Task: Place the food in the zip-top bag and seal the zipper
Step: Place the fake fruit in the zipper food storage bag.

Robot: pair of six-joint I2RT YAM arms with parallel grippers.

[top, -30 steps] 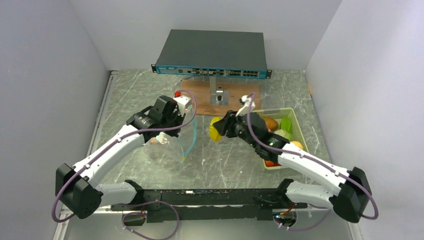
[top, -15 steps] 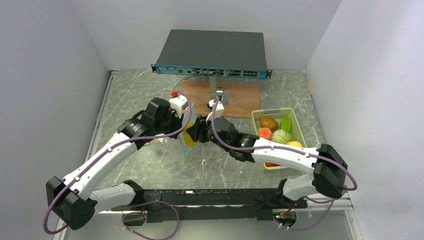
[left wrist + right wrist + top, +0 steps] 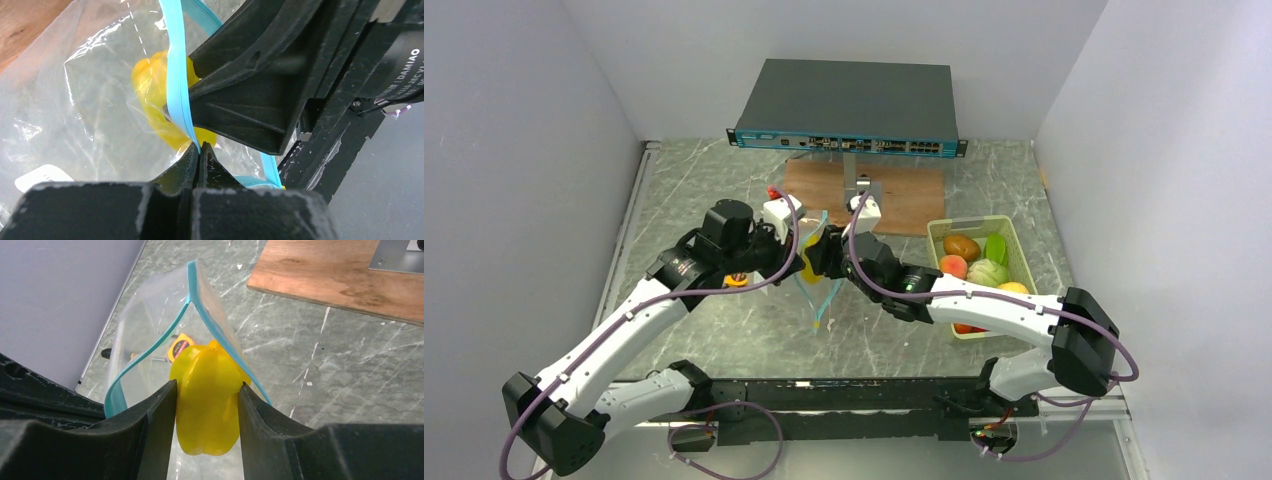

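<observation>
My right gripper (image 3: pixel 207 392) is shut on a yellow toy pepper (image 3: pixel 207 400) and holds it in the open mouth of the clear zip-top bag (image 3: pixel 150 340). The teal-blue zipper (image 3: pixel 145 357) curves around the pepper. My left gripper (image 3: pixel 199 150) is shut on the zipper strip (image 3: pixel 177 85), holding the bag's mouth up. From the left wrist the yellow pepper (image 3: pixel 150 95) shows through the plastic. In the top view both grippers meet at the bag (image 3: pixel 816 285), with the pepper (image 3: pixel 808 268) between them. More toy food (image 3: pixel 974 262) lies in the pale green tray (image 3: pixel 1020 250).
A wooden board (image 3: pixel 894 195) with a metal stand lies behind the bag, and a grey network switch (image 3: pixel 849 100) stands at the back. A yellow tape measure (image 3: pixel 179 346) lies on the table to the left of the bag. A small red piece (image 3: pixel 772 191) sits by the left gripper.
My right arm has carried the yellow pepper leftward from the tray side into the bag's mouth. My left gripper has lifted the bag and shifted it toward the middle.
</observation>
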